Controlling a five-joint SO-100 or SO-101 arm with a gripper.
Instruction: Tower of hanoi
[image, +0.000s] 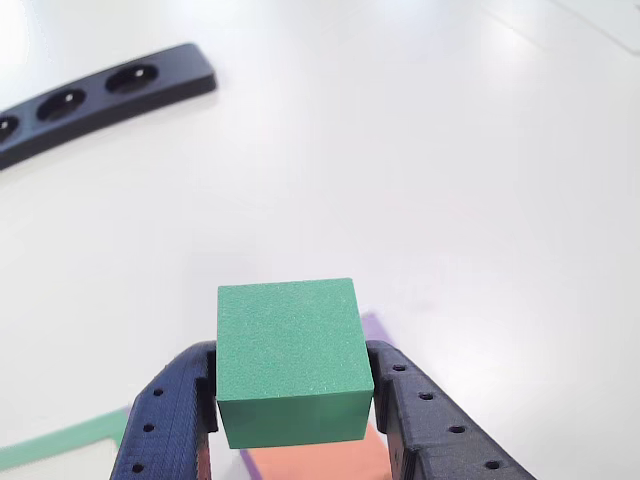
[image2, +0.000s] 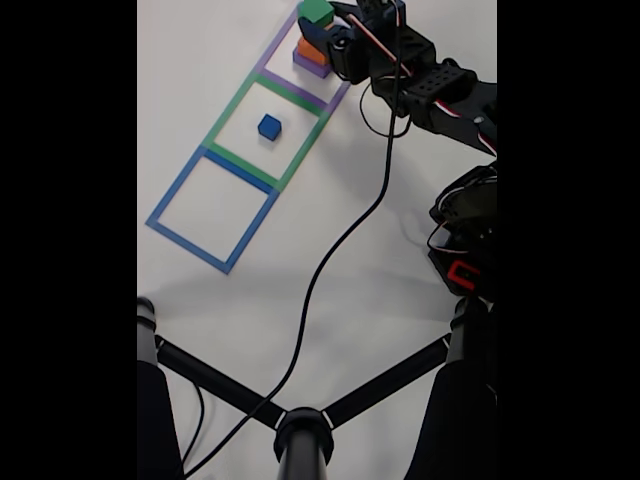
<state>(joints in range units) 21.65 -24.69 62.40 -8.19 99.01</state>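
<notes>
In the other view my gripper (image: 293, 365) has its dark fingers pressed against both sides of a green cube (image: 290, 340). Under the cube sit an orange block (image: 320, 460) and a sliver of purple block (image: 375, 325). The fixed view shows the same stack in the purple-outlined square (image2: 280, 42): purple block (image2: 312, 68) at the bottom, orange block (image2: 310, 50) in the middle, green cube (image2: 316, 10) lifted above them, with my gripper (image2: 322, 25) shut on it. A small blue cube (image2: 269, 126) lies in the green-outlined square (image2: 228, 113). The blue-outlined square (image2: 176, 187) holds nothing.
A black power strip (image: 100, 90) lies at the far left of the white table. A black cable (image2: 340, 240) runs from the arm (image2: 430, 85) down across the table. A black stand (image2: 300, 430) with spread legs fills the bottom of the fixed view.
</notes>
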